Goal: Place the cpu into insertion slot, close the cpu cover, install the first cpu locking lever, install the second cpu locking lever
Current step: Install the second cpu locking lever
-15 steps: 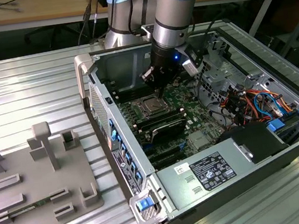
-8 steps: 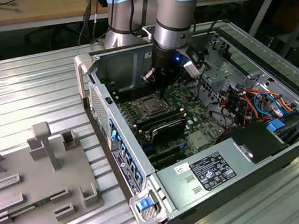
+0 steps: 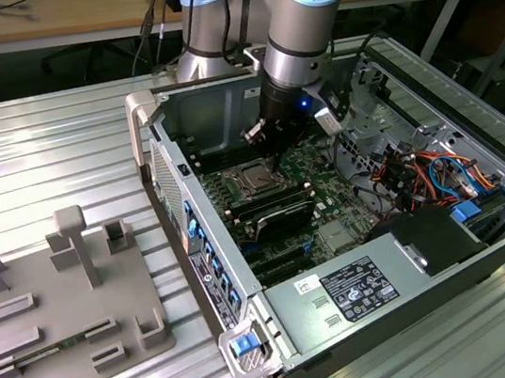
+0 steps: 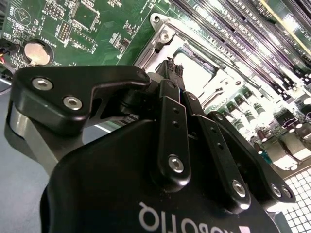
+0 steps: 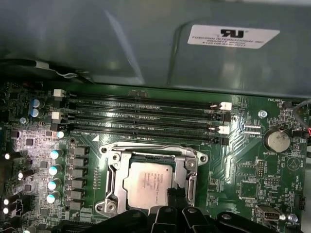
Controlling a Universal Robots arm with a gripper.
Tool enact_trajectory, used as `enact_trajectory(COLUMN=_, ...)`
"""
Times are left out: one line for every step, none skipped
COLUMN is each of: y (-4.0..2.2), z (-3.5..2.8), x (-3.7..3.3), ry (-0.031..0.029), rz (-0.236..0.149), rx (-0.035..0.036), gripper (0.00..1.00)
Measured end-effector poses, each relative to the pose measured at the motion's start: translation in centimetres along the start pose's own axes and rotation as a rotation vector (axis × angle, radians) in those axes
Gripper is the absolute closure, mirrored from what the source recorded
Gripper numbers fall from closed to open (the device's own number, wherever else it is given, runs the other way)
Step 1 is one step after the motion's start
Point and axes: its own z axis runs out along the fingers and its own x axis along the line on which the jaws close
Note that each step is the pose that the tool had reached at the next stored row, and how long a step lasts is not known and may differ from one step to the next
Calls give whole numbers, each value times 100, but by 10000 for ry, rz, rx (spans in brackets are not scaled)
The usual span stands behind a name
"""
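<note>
Open PC case on ribbed metal bench (image 3: 54, 133); cpu (image 5: 148, 183) seated, cpu cover (image 5: 112, 167) down; gripper (image 5: 176, 198) over it, fully closed; press squarely

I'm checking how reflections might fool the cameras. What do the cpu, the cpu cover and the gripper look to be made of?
The cpu looks like dull, brushed metal: a matte silver-tan face with strong glare in one view. The cpu cover around it seems to be bare stamped steel, silvery with bright glints. The gripper appears black, probably anodised metal or hard plastic, semi-gloss with shiny screw heads.
</note>
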Motion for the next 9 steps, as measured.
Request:
enact_trajectory(y=0, z=-4, x=0, ry=3, rz=1, rx=2, gripper=89)
enact_trajectory(y=-1, z=-12, x=1, ry=6, rz=2, rx=6, gripper=89)
enact_trajectory(y=-1, z=-22, x=0, ry=6, rz=1, rx=14, gripper=89)
enact_trajectory(y=-2, z=-33, x=0, ry=7, rz=0, rx=25, gripper=89)
enact_trajectory(y=-3, z=-42, x=0, ry=7, rz=0, rx=32, gripper=89)
enact_trajectory(y=-5, z=-53, x=0, ry=8, rz=-1, rx=39, gripper=89)
enact_trajectory(y=-9, z=-59, x=0, ry=7, rz=-2, rx=38, gripper=89)
enact_trajectory(y=-19, z=-64, x=1, ry=7, rz=-2, rx=39, gripper=89)
enact_trajectory(y=-29, z=-68, x=2, ry=7, rz=0, rx=39, gripper=89)
